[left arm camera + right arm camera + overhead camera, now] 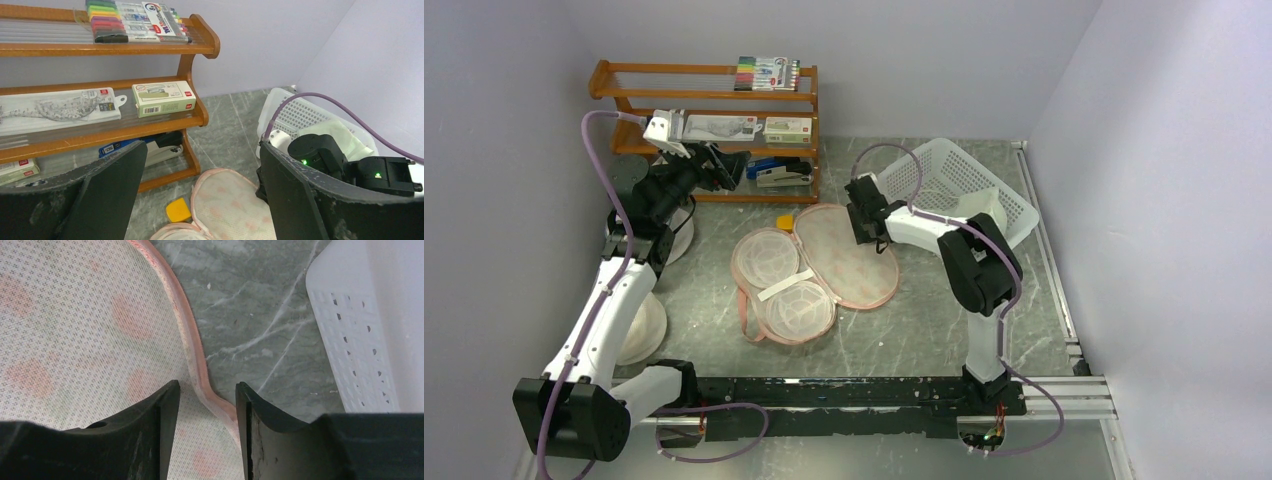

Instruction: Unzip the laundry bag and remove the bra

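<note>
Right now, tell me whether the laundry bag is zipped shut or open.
Open: the laundry bag lies spread flat in two halves, lining facing up, pink zip edging parted.

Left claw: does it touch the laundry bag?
Apart. The top view shows the left claw beside the shelf, with bare table between it and the laundry bag.

The top view looks down from high behind the arm bases at 6 o'clock, covering the whole surface. The left wrist view, raised, faces across toward the shelf and basket. The right wrist view looks straight down, very close, at the laundry bag edge. All three share bag and basket.
</note>
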`<state>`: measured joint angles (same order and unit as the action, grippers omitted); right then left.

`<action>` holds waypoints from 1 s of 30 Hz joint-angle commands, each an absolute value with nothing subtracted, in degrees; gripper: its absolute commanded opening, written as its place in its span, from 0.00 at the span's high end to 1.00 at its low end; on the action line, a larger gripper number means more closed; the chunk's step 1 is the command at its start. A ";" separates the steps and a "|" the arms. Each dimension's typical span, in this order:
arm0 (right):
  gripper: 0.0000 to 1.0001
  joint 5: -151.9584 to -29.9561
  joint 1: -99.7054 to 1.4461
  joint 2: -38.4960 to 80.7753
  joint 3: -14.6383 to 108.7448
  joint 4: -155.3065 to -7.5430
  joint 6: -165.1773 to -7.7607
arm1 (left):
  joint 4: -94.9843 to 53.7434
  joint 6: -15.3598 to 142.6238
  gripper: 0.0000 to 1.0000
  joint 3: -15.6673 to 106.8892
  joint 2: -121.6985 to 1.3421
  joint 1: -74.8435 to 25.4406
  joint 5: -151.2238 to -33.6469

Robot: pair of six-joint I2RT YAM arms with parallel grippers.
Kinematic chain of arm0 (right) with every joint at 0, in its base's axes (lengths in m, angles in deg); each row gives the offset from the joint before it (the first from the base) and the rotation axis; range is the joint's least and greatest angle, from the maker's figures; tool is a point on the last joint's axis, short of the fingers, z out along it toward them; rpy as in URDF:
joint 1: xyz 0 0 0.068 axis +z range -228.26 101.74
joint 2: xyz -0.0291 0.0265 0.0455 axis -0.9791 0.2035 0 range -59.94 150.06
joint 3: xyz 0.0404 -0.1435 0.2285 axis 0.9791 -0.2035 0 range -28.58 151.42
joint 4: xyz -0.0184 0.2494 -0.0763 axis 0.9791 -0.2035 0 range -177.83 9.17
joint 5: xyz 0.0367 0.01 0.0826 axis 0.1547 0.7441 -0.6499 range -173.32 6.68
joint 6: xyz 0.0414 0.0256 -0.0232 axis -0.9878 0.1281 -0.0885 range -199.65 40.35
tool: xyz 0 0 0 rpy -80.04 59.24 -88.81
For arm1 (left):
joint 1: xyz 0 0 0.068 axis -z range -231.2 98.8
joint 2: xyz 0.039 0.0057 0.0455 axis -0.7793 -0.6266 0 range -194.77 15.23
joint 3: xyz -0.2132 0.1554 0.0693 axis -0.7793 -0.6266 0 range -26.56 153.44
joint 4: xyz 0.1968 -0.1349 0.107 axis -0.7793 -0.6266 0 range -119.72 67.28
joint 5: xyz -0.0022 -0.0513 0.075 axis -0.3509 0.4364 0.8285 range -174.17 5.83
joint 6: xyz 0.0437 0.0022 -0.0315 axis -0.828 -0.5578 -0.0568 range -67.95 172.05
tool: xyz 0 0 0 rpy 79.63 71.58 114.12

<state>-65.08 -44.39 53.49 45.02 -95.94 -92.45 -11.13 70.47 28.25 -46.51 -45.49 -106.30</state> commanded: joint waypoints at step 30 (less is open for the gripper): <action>1.00 -82.44 -47.21 44.38 36.89 -85.31 -96.27 | -12.33 69.43 0.05 30.91 -46.99 -45.68 -105.62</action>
